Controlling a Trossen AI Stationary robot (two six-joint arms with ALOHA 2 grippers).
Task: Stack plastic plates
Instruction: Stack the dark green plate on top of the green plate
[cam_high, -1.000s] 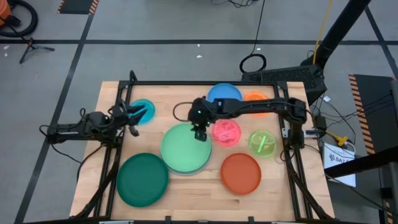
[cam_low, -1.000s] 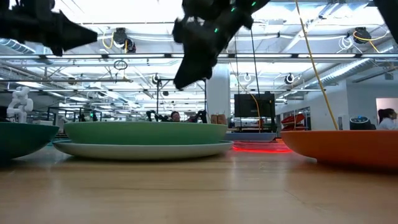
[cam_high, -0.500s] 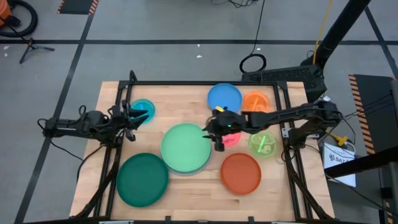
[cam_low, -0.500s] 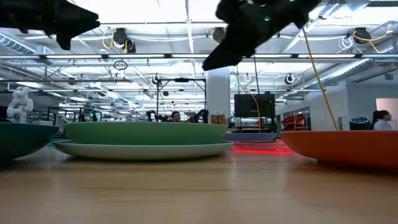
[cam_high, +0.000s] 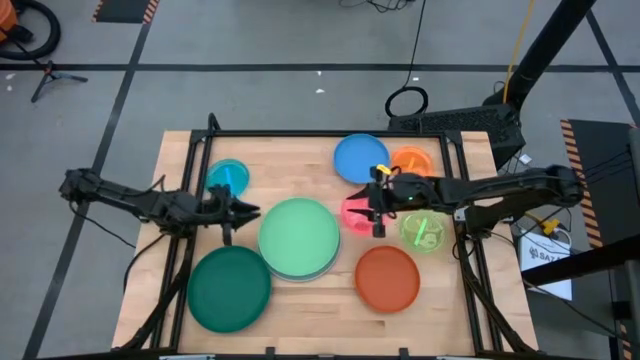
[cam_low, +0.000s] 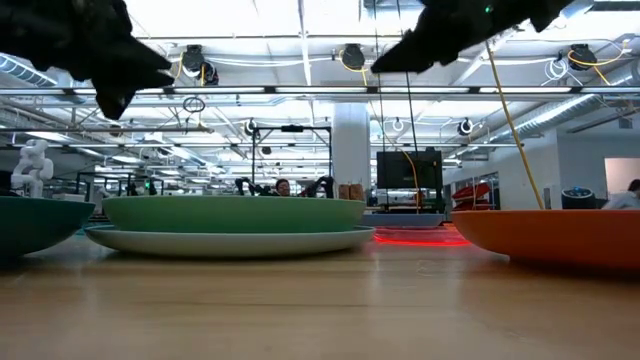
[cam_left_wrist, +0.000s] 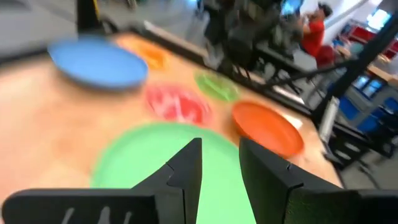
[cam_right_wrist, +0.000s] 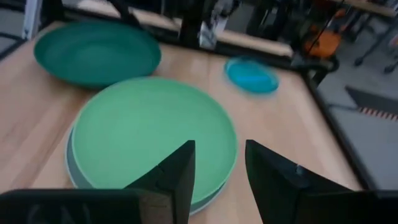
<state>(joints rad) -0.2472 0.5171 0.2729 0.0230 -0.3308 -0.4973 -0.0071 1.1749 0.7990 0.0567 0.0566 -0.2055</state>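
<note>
Hovering, both empty and parted: my left end effector (cam_high: 243, 211) beside the light green plate (cam_high: 298, 237), my right end effector (cam_high: 377, 212) over the pink plate (cam_high: 353, 211).

Open room near the cyan plate
Bare tabletop (cam_high: 290, 165) lies between cyan plate (cam_high: 227, 176) and blue plate (cam_high: 360, 158); plates crowd elsewhere.

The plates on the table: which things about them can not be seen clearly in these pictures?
- Pale blue plate: the light green plate on top hides all but its rim, every view.
- Pink plate: right gripper partly covers it, high view; blurred in left wrist view.
- Orange plate: partly behind the right arm, high view.
- Dark green plate: cut by the low view's edge.
</note>
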